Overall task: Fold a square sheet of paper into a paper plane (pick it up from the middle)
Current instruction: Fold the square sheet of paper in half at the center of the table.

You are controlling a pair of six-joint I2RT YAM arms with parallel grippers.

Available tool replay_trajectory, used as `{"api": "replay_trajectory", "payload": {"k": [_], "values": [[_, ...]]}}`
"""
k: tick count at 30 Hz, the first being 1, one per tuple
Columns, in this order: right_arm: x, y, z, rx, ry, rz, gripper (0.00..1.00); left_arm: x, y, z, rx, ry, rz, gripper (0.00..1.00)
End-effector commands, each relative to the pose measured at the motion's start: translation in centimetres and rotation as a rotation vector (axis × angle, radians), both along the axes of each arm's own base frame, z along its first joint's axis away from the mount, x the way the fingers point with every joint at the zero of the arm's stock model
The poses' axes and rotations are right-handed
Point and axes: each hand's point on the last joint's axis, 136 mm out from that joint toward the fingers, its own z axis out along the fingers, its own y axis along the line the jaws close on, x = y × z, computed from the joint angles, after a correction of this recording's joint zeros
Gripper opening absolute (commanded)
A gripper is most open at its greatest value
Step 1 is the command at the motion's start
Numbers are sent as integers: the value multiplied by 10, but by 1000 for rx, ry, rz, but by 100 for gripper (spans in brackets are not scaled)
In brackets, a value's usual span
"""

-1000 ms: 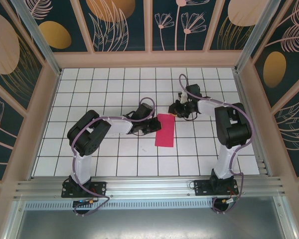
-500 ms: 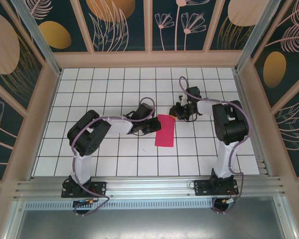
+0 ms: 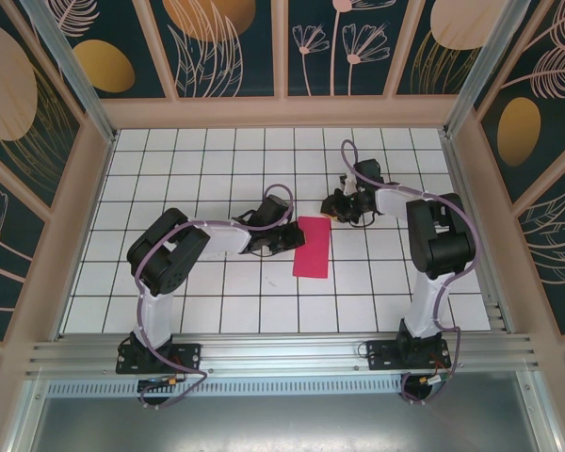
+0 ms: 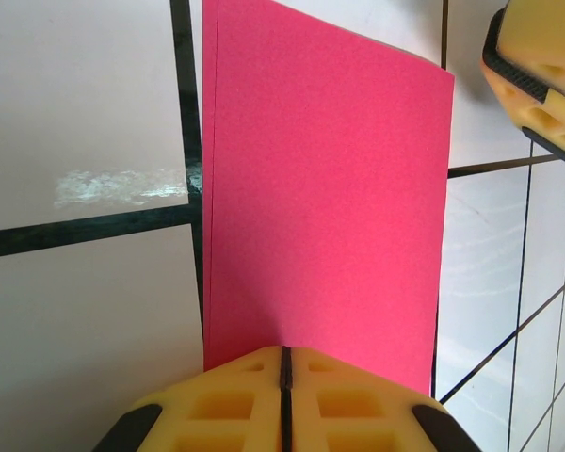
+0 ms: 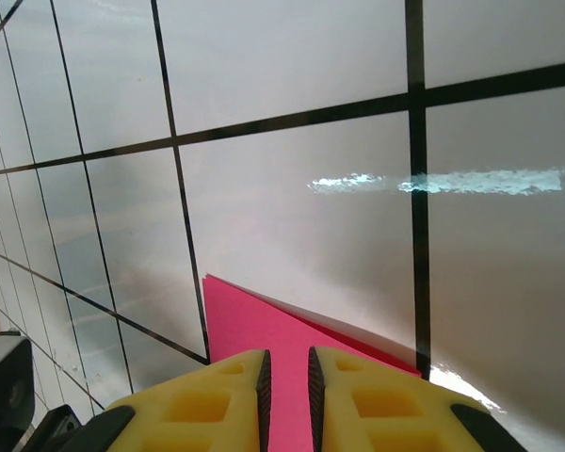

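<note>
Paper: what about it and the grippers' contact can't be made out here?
Left wrist: the paper runs under the left gripper; its shut pads hide whether the sheet is pinched or only pressed. One far corner is cut off by the top edge.
Right wrist: the right gripper covers the paper's corner; grip or no grip cannot be told.
Top external: both contact spots are too small and dark; fold layers cannot be counted.

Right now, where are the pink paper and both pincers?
pink paper (image 3: 312, 247), top view, middle of the sheet.
left pincer (image 4: 284, 358), left wrist view, between its fingertips.
right pincer (image 5: 288, 360), right wrist view, between its fingertips.
</note>
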Motion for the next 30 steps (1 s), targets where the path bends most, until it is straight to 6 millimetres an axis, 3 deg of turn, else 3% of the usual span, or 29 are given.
{"api": "replay_trajectory", "payload": {"k": [1,7,11,13,19,21,27,30], "values": [[0,-3,-5,-10,7,0,22,-26,24,-42,136,97,-9,12],[-5,-9,-36,-49,67,-20,22,-26,23,-42,134,98,-9,12],[-5,-13,-43,-80,79,-28,22,-27,24,-42,137,96,-11,12],[-4,-13,-37,-74,73,-26,22,-27,24,-42,137,96,-11,12],[6,-3,25,-9,-34,-5,22,-29,27,-42,139,94,-9,12],[3,-2,36,9,-51,1,22,-30,28,-42,139,90,-9,12],[-17,-2,21,38,-10,-14,22,-29,27,-41,131,89,-12,12],[-17,-2,12,41,4,-22,22,-30,26,-42,132,90,-17,12]]}}
